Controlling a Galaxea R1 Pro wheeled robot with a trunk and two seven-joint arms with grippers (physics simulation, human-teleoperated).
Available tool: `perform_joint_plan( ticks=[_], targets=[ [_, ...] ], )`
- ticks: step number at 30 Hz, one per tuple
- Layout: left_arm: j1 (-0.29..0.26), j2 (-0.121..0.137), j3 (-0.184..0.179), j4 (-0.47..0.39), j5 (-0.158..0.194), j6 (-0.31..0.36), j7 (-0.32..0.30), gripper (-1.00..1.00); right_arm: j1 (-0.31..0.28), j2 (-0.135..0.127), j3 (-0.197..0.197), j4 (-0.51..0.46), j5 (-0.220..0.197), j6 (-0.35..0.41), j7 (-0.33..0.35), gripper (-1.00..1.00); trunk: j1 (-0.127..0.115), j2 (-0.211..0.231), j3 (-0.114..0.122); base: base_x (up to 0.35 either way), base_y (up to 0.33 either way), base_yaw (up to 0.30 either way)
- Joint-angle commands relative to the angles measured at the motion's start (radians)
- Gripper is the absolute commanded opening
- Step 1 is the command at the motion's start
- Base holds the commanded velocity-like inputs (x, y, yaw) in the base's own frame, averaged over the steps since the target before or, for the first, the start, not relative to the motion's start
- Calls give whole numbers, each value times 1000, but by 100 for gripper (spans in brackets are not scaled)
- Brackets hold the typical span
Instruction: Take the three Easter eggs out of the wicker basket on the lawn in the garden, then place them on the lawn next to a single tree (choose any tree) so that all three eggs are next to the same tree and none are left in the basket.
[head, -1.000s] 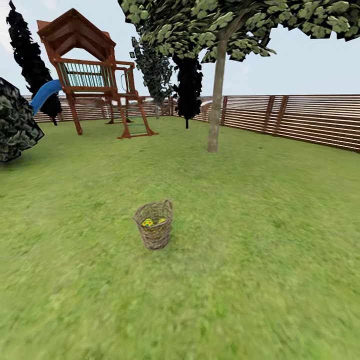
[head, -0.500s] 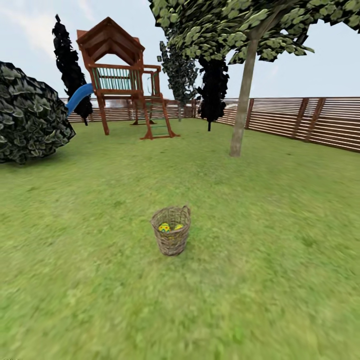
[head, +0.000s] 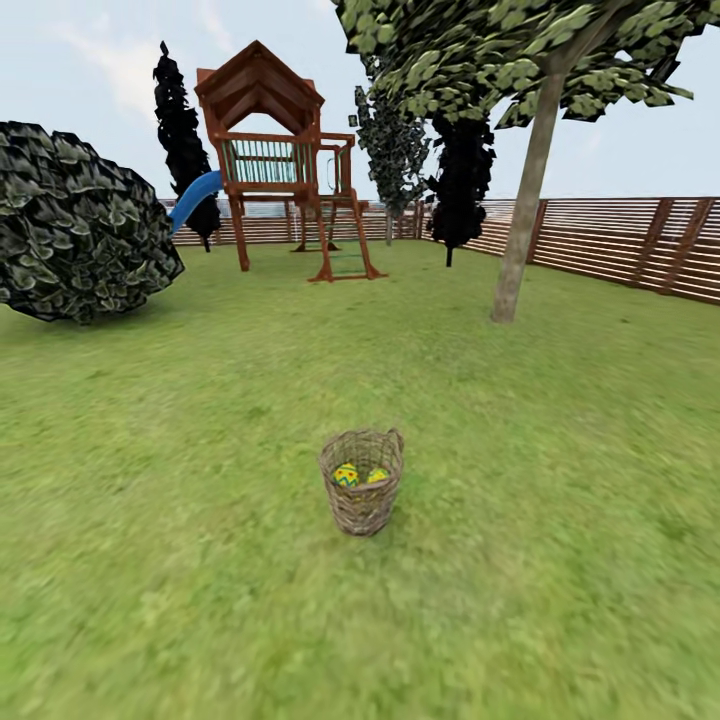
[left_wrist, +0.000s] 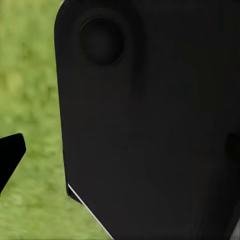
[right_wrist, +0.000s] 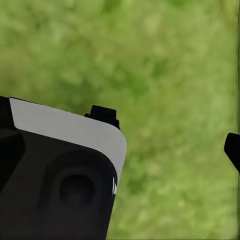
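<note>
The small brown woven wicker basket (head: 362, 482), eggs inside, is now framed nearer, at twelve o'clock; approach continues. Both jaws are open.

Easter eggs (head: 347, 475) lie in the wicker basket (head: 362, 508), tree (head: 522, 232) behind, right.

One wicker basket (head: 362, 483) stands on the lawn (head: 200, 450) with two Easter eggs (head: 346, 475) showing inside it, and beyond are one pale-trunked tree (head: 522, 230), one round bush (head: 80, 235), one wooden play tower (head: 275, 165) and three dark trees (head: 182, 135).
</note>
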Motion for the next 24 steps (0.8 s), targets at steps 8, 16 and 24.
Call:
perform_joint_plan(
  ticks=[8,16,24],
  targets=[
    [1,-1,1,-2,0,-1,1,100,-1,0,0,1,5,-3,-1,100,1,0,-1,320,-84,3],
    [1,-3,-1,-2,-1,-1,1,100,-1,-10,3,2,7,-2,-2,100,1,0,-1,321,-84,0],
    [1,-2,-1,-2,-1,-1,1,100,-1,-10,0,-5,13,-3,-2,100,1,0,-1,321,-84,0]
  ],
)
